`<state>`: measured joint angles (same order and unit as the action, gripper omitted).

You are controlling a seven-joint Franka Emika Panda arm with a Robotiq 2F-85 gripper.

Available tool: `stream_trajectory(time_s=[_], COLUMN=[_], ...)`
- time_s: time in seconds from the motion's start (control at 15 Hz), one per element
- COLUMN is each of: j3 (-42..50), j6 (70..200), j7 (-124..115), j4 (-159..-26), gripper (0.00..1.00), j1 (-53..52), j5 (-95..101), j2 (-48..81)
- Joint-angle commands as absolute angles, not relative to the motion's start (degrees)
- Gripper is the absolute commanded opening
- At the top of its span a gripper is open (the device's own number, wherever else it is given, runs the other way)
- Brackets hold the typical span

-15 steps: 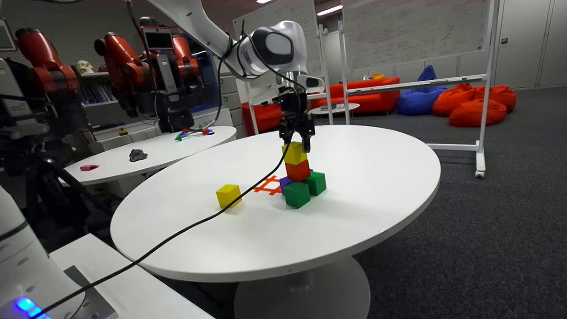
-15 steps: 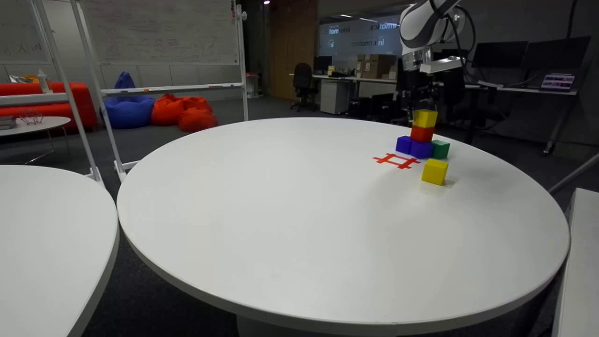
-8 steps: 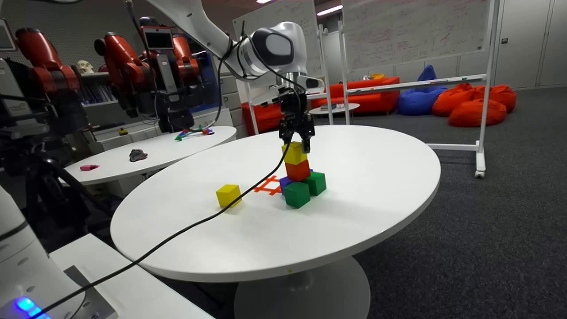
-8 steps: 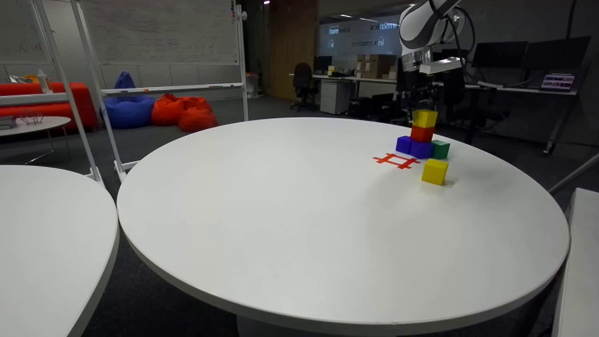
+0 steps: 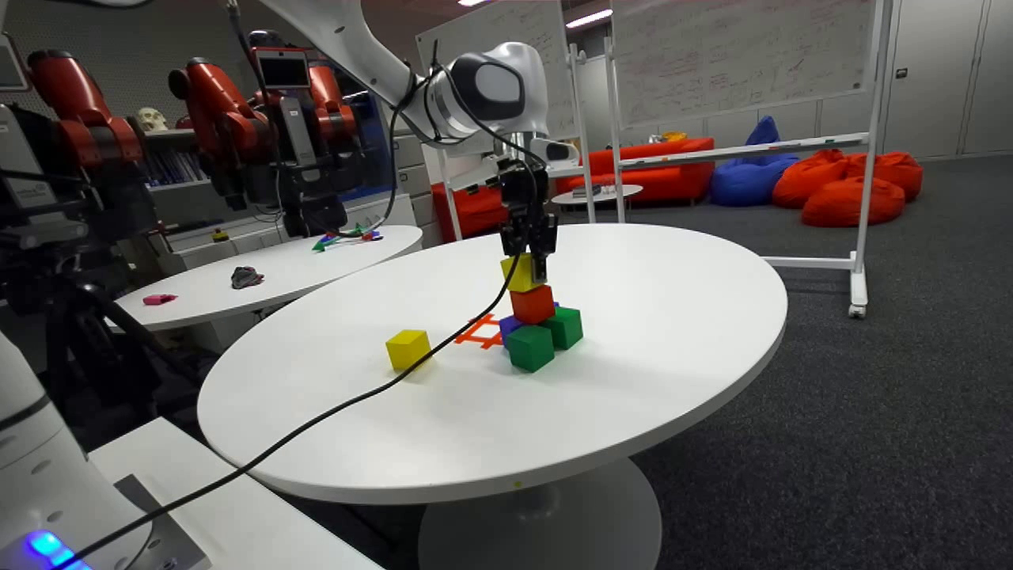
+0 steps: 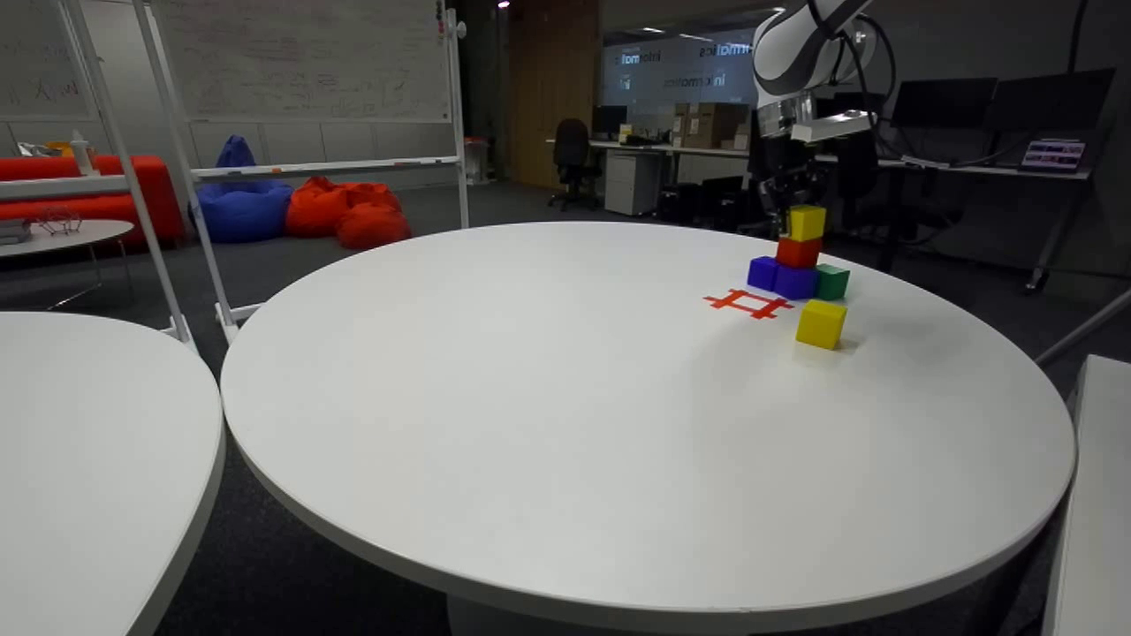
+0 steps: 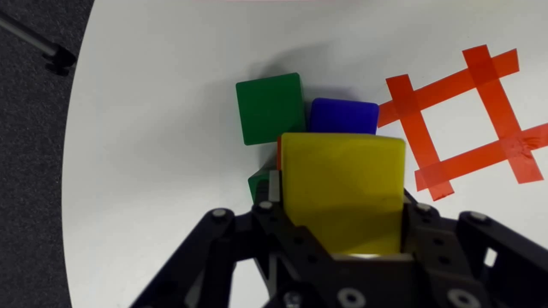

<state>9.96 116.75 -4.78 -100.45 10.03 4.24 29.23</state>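
Note:
My gripper [image 7: 340, 192] is shut on a yellow block [image 7: 342, 171], one finger against each side. In both exterior views this yellow block [image 6: 807, 223] tops a stack and rests on a red block [image 5: 533, 304], which shows only as a thin edge in the wrist view. Under the red block is a blue block [image 6: 796, 282], and another blue block [image 6: 762, 273] sits beside it. Two green blocks stand close by, a nearer green block [image 5: 531, 348] and a farther green block [image 5: 565, 327]. Apart from these, a second yellow block [image 6: 821, 324] lies alone on the table.
The blocks stand on a round white table [image 6: 574, 415]. Red tape [image 7: 420, 139] forms a crossed square on it next to the stack. A black cable [image 5: 392, 381] hangs from the arm across an exterior view. Another white table [image 5: 293, 273] holds small objects.
The jaws have gone from open to shut on the top yellow block. That block has shifted slightly sideways on the red one. The arm sits a little lower; the other blocks have stayed put.

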Motion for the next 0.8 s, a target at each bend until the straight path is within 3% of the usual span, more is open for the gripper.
stream_trajectory(time_s=[0.0, 0.73], j3=[10.01, 9.84], j6=[116.13, 116.38], j7=[-5.1, -9.14], j4=[-99.6, -100.98], gripper=[0.3, 0.3], j1=[9.93, 4.94], j5=[4.64, 9.61], j2=[29.95, 27.12])
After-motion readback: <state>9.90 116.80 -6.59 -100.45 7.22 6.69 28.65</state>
